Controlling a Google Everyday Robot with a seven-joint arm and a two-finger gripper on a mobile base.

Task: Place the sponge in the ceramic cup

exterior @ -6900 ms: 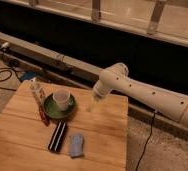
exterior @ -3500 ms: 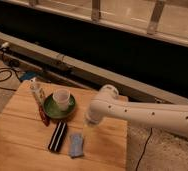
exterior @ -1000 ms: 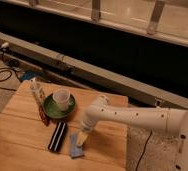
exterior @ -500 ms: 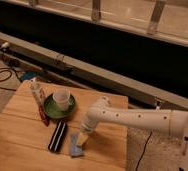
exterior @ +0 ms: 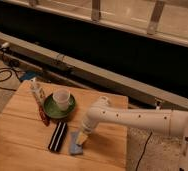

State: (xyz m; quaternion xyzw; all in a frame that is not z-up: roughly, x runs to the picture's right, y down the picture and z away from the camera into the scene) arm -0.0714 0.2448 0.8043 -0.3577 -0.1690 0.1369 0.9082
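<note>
The gripper (exterior: 82, 138) is found clenched on the sponge (exterior: 74, 148), the ceramic cup (exterior: 61, 98) being located farther back, leftward in view.

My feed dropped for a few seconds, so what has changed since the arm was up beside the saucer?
The gripper came down toward the near edge of the wooden table, onto the sponge, and closed on its upper end. The sponge still lies on the table, not lifted. The ceramic cup, green saucer and striped bar stayed put.
</note>
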